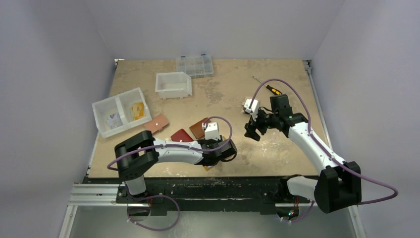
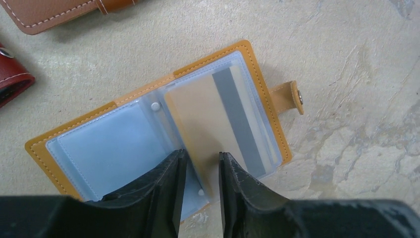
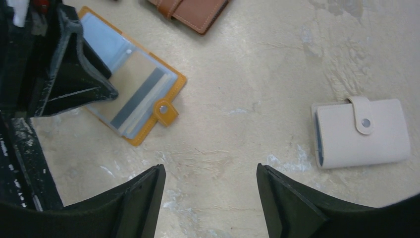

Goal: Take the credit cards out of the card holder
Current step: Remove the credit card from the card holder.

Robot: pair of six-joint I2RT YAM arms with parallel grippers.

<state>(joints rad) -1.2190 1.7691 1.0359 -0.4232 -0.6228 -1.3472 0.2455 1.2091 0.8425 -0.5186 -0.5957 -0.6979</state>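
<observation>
At the near edge of the counter (image 1: pixel 228 94), the card holder (image 2: pixel 148 89) is laid open and flat, clear sleeves up, with its snap tab (image 2: pixel 288 96) sticking out at the side. The left hand (image 2: pixel 202 157) is held right down over it. Its fingers (image 2: pixel 168 183) are seen a narrow gap apart, one on either side of the near edge of a tan card, and nothing is pinched between them.

The credit cards (image 2: pixel 198 119) are tucked into the sleeves on the tab side: the tan one on top, with a dark grey stripe across it, and paler edges beyond that. The other half is covered by a pale blue sleeve, and what it holds cannot be told.

Just past the holder, a dark red wallet (image 2: pixel 12 74) and a brown wallet (image 2: pixel 54 12) are seen lying closed.

Further out on the right, the right hand (image 3: pixel 209 171) is held above the counter, fingers wide apart, nothing between them. A cream wallet (image 3: pixel 361 131) is lying shut close by.

Farther back, a divided white bin (image 1: pixel 97 115) is set on the left and a small white bin (image 1: pixel 173 94) beyond it. A screwdriver (image 1: pixel 271 89) is lying on the right, and a clear organizer box (image 1: pixel 194 65) is placed at the far edge.
</observation>
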